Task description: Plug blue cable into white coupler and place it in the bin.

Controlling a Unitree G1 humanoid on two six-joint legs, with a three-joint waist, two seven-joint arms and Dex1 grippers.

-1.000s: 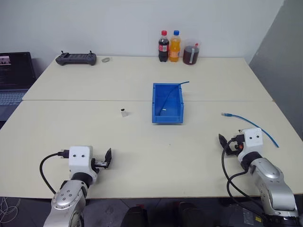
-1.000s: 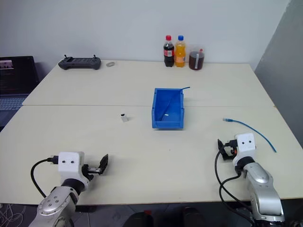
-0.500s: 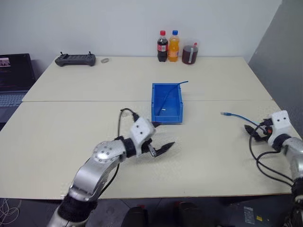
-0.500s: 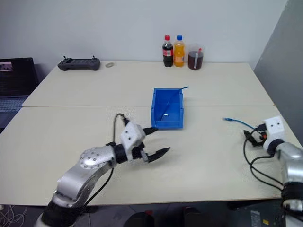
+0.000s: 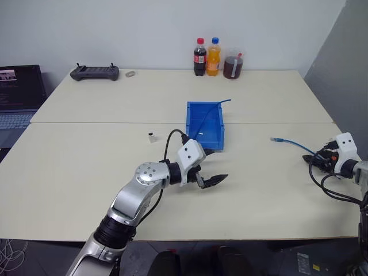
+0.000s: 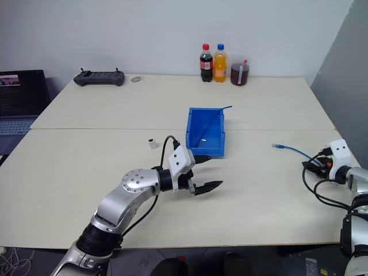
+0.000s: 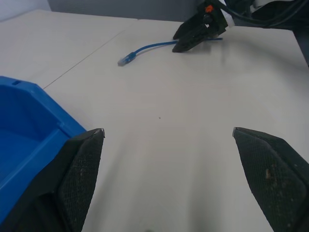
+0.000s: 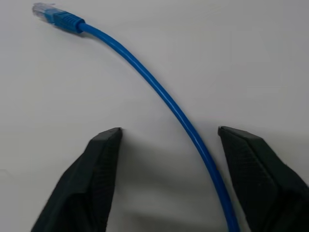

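Right gripper [image 8: 169, 140]: fingers spread, one on either side of the blue cable [image 8: 159, 94], not touching it; positioned at the table's right edge.
Left gripper [image 5: 211, 170]: fingers spread wide, nothing between them; located over the tabletop just in front of the bin [image 5: 195, 138], pointing toward the right side.
Blue cable: lies flat on the table's right portion, clear plug end toward the bin (well apart from it).
White coupler [image 5: 151, 137]: stands on the table left of the bin, apart from both grippers.
Bin: blue, open-topped, near the table centre; a thinner blue cable [image 5: 210, 110] hangs over its far rim.
Surface: two beige tabletops [image 5: 86, 167] butted together, seam running across beneath the bin.
Far edge: cola bottle [image 5: 199, 57], orange soda bottle [image 5: 213, 56], jar of dark liquid [image 5: 232, 64], black handheld controller [image 5: 94, 72].
Room: plain white wall; laptop [image 5: 17, 95] at the left; grey panel at the right.
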